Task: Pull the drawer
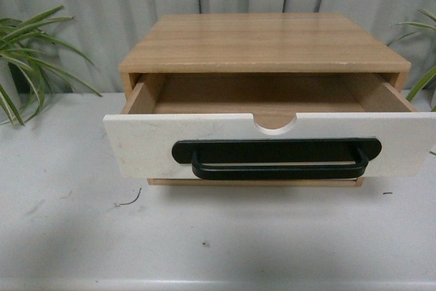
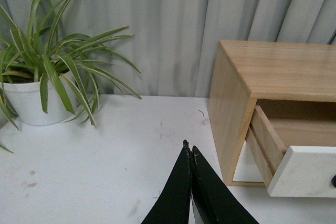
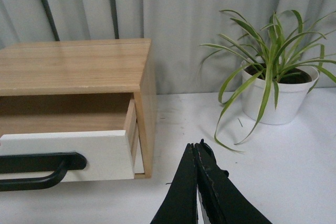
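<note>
drawer standing well out of wooden case | pull looking done | left end effector clenched empty | right end effector clenched empty, resting clear of handle

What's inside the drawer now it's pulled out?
The drawer looks empty: only its bare wooden floor shows. Its white front hides the nearest strip of floor, and the part under the cabinet is shadowed.

**Gripper appearance, wrist views only**

Left gripper: two matte black tapered fingers, pale strip seen along the inner edge. Right gripper: same black wedge shape, rougher nicked edges, pale inner strip. No arm seen in front view.
</note>
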